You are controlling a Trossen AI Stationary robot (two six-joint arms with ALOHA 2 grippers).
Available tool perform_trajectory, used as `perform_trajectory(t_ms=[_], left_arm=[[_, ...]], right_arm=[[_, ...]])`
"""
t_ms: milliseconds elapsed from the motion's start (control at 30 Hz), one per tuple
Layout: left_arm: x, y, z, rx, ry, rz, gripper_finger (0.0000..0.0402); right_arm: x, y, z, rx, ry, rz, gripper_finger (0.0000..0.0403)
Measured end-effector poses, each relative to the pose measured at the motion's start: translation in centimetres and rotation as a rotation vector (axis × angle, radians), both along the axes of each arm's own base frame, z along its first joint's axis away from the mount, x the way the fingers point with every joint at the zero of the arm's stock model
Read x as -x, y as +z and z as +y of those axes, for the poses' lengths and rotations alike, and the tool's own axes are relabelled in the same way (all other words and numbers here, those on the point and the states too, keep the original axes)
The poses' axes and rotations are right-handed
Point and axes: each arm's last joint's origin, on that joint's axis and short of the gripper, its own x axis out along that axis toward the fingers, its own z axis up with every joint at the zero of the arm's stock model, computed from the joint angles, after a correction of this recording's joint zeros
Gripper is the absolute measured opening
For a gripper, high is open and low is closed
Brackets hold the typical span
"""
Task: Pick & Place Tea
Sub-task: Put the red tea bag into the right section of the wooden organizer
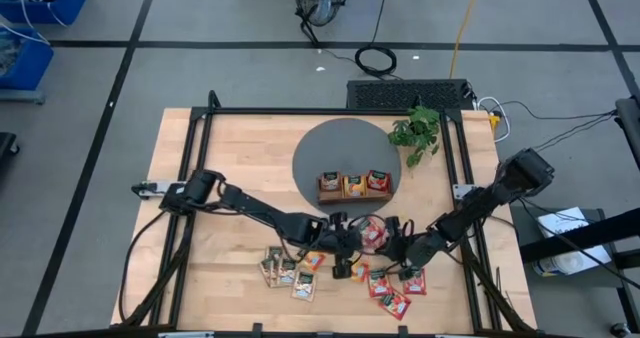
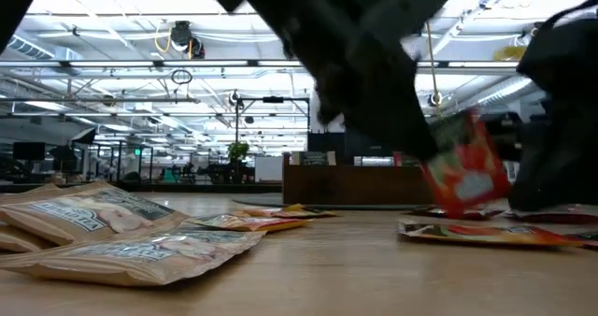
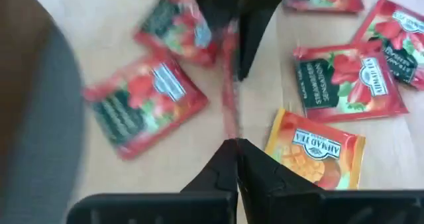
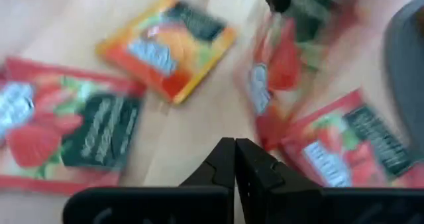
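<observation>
Red tea sachet (image 2: pixel 464 176) edge-on, tilted, pinched in closed left tool (image 3: pixel 230 85).

Glossy, crinkled foil-like sachets (image 3: pixel 348 78); pale matt wood-grain table (image 1: pixel 250 158); brown wooden tray (image 1: pixel 354 194); smooth matt grey mat (image 1: pixel 330 148).

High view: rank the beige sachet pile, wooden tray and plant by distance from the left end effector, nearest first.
From the left end effector:
1. Wooden tray, on the grey mat.
2. Beige sachet pile, on the table's near-left side.
3. Plant, at the far right.
</observation>
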Motion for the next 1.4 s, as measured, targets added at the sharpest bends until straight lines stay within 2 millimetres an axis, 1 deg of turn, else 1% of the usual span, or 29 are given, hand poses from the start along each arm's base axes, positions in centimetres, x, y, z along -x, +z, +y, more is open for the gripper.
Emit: perform_trajectory(t_ms=[100, 200, 300, 400, 500, 667, 800, 900, 967, 1067, 1133, 1400], left_arm=[[1.1, 1.3, -0.3, -0.121, -0.027, 0.031, 0.0004], [1.9, 2.0, -0.7, -0.178, -0.059, 0.059, 0.0008], [2.3, 2.2, -1.6, -0.198, -0.075, 0.066, 0.0005], [2.8, 2.1, -2.4, -0.222, -0.085, 0.074, 0.0005], [2.9, 2.2, -2.8, -0.243, -0.076, 0.062, 0.0005], [2.9, 2.3, -2.9, -0.252, -0.048, 0.041, 0.0006], [2.6, 2.4, -2.5, -0.243, -0.033, 0.032, 0.0003], [2.5, 2.4, -2.3, -0.226, -0.020, 0.029, 0.0005], [2.4, 2.4, -2.1, -0.225, -0.017, 0.029, 0.0004], [2.3, 2.4, -2.1, -0.220, -0.014, 0.017, 0.0004], [2.2, 2.5, -2.1, -0.212, -0.014, 0.005, 0.0005], [2.1, 2.5, -2.1, -0.205, -0.017, 0.001, 0.0005]], right_arm=[[0.3, 1.2, 0.5, 0.002, -0.021, -0.078, 0.0000], [0.6, 2.3, 0.9, 0.009, -0.054, -0.155, 0.0000], [0.8, 3.6, 1.2, -0.024, -0.080, -0.233, 0.0001], [0.7, 4.4, 1.2, -0.068, -0.091, -0.283, 0.0013], [0.4, 4.8, 0.9, -0.089, -0.112, -0.306, 0.0043], [-0.1, 4.6, 0.2, -0.097, -0.159, -0.298, 0.0117], [-0.7, 4.3, -0.1, -0.119, -0.168, -0.299, 0.0173], [-1.2, 4.2, -0.2, -0.138, -0.159, -0.309, 0.0201], [-1.5, 4.0, -0.2, -0.143, -0.133, -0.309, 0.0211], [-1.9, 3.7, -0.4, -0.167, -0.106, -0.316, 0.0212], [-2.2, 3.6, -0.5, -0.163, -0.102, -0.318, 0.0206], [-2.6, 3.6, -0.9, -0.139, -0.099, -0.342, 0.0156]])
